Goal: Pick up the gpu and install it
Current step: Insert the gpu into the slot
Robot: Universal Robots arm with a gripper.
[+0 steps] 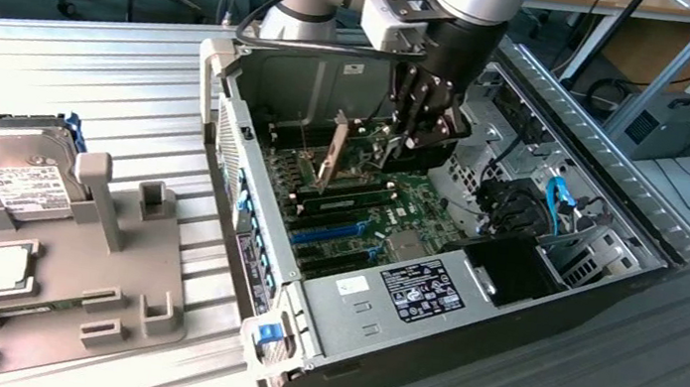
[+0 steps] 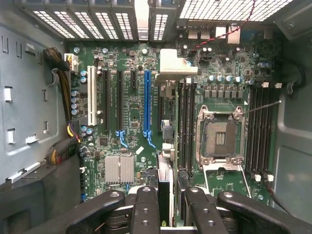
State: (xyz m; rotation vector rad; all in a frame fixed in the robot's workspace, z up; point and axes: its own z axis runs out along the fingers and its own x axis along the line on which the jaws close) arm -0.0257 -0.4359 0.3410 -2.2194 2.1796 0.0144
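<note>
The gpu (image 1: 340,149) stands on edge inside the open computer case (image 1: 601,277), low over the green motherboard (image 1: 414,203). My gripper (image 1: 407,145) reaches down into the case and is shut on the card's upper edge. In the wrist view the gpu (image 2: 165,187) shows edge-on between my black fingers (image 2: 146,212), with its silver end bracket (image 2: 176,64) toward the case's vented rear wall. It sits just beside the long blue slot (image 2: 146,105). I cannot tell whether its lower edge touches a slot.
A grey fixture (image 1: 107,272) on the exterior view's left holds a hard drive (image 1: 8,164) and a square processor chip (image 1: 1,270). Inside the case are the power supply (image 1: 426,289), blue cables (image 1: 558,207), memory sticks (image 2: 187,126) and an open processor socket (image 2: 219,136).
</note>
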